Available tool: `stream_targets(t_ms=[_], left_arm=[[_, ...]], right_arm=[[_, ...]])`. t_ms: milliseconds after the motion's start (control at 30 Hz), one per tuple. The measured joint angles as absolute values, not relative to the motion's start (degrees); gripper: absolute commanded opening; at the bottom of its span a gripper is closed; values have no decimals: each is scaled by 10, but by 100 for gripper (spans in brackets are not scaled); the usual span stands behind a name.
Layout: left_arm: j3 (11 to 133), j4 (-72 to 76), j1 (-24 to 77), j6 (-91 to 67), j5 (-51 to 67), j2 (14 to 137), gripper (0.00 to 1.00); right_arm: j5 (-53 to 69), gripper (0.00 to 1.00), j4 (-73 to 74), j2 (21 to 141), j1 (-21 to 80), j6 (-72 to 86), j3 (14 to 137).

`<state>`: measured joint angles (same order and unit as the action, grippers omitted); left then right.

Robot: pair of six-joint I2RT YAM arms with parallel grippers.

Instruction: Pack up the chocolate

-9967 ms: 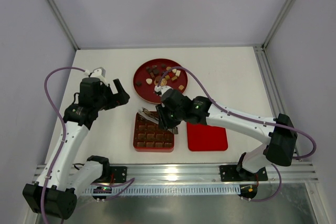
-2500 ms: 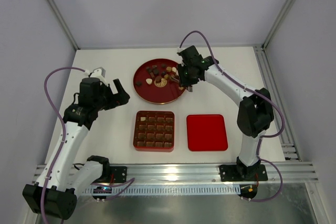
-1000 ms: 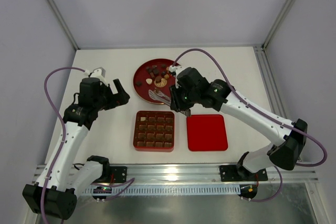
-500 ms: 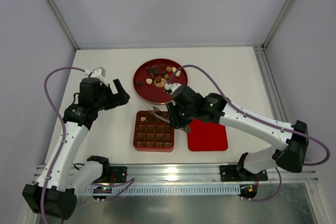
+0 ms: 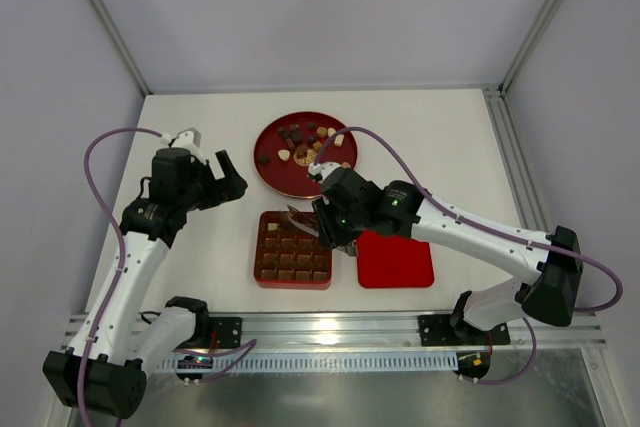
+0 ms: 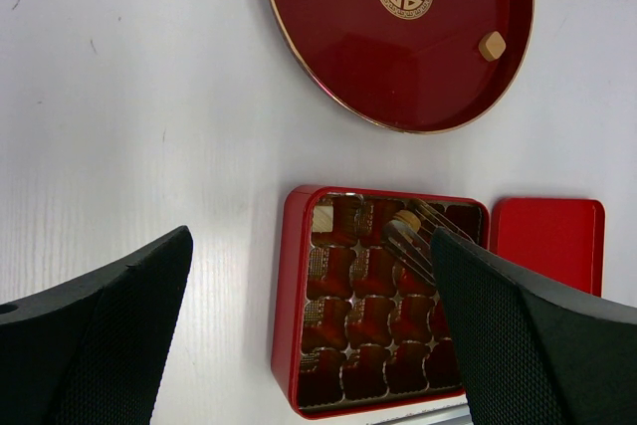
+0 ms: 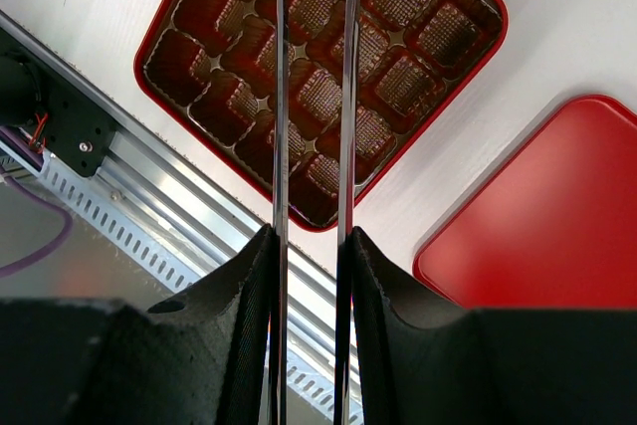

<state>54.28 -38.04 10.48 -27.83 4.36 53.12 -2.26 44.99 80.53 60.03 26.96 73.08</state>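
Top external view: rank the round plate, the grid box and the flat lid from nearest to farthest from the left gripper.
1. Round plate, just right of the left gripper.
2. Grid box, below-right of it in the picture.
3. Flat lid, farthest right, beyond the box.

L arm (image 5: pixel 135 247) bent up at the elbow, wrist aimed right. L gripper (image 5: pixel 231 176) spread wide, nothing betw its fingers. R arm (image 5: pixel 480 232) stretched low twd centre-left, wrist pitched down. R gripper (image 7: pixel 309 233) part-closed, clamping thin metal tweezers (image 7: pixel 280 97); blades stick out fwd, parallel, w/ a gap betw them.
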Motion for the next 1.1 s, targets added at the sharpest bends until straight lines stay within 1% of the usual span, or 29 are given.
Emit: stream_targets(t_ms=[633,700,733,1100], left_arm=[[543,-380,105,-278,44,531,100],[543,-380,105,-278,44,531,100],[543,-380,105,-278,44,531,100],[543,-380,105,-278,44,531,100]], right_arm=[[-25,36,446,807,604,272,722],[-25,36,446,807,604,272,722],[-25,39,446,807,604,272,722],[-27,40,446,807,604,272,722]])
